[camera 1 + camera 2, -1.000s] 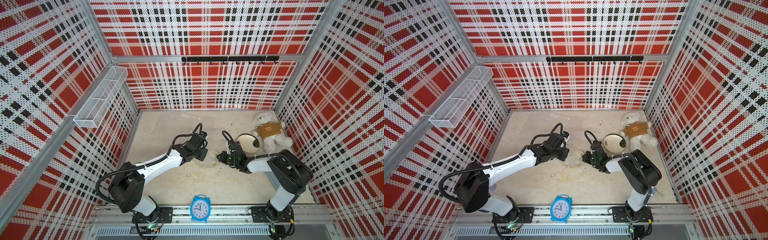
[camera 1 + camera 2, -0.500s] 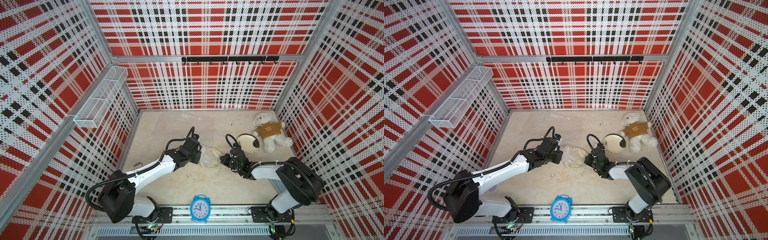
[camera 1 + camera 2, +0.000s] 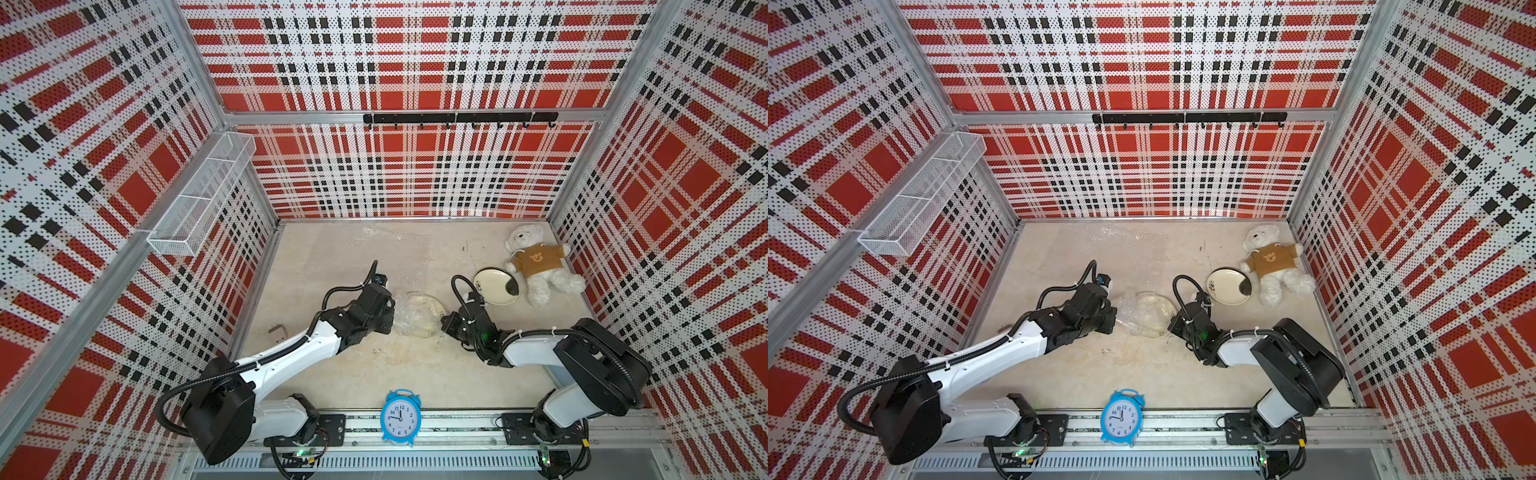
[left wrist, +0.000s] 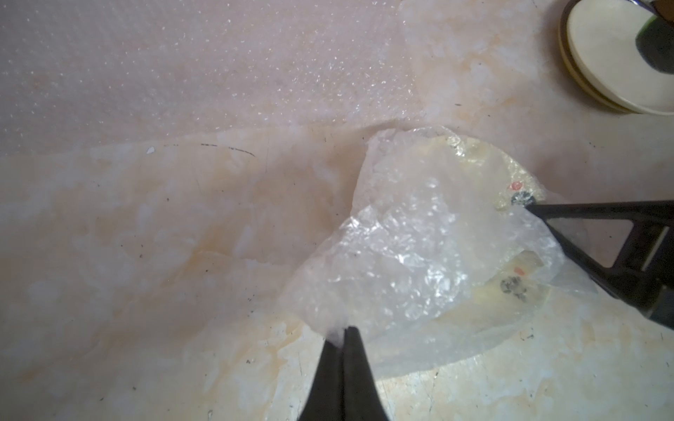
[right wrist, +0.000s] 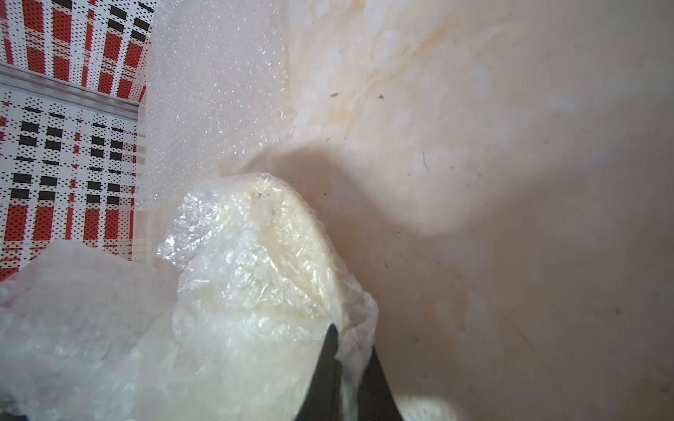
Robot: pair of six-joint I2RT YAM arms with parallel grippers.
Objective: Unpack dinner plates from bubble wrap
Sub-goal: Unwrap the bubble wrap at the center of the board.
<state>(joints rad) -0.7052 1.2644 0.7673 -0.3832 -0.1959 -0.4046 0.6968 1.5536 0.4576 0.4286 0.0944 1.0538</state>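
Note:
A cream dinner plate lies mid-table, still inside crumpled bubble wrap (image 3: 415, 318) (image 3: 1148, 313). My left gripper (image 3: 390, 320) (image 4: 343, 333) is at its left side, shut on a pinched corner of the wrap. At the right side, my right gripper (image 3: 442, 324) (image 5: 352, 342) is shut on a fold of wrap at the plate's rim, and its fingertip (image 4: 529, 207) shows in the left wrist view. A bare cream plate (image 3: 496, 286) (image 3: 1229, 286) (image 4: 612, 54) rests on another plate beside the bear. A flat sheet of bubble wrap (image 3: 365, 249) (image 3: 1121, 245) lies at the back.
A white teddy bear (image 3: 536, 262) lies at the back right. A blue alarm clock (image 3: 400, 417) stands at the front edge between the arm bases. A wire basket (image 3: 203, 195) hangs on the left wall, a hook rail (image 3: 459, 118) on the back wall.
The left arm has drawn back to the left and the right gripper has shifted slightly right. The wrapped plate now lies spread between them.

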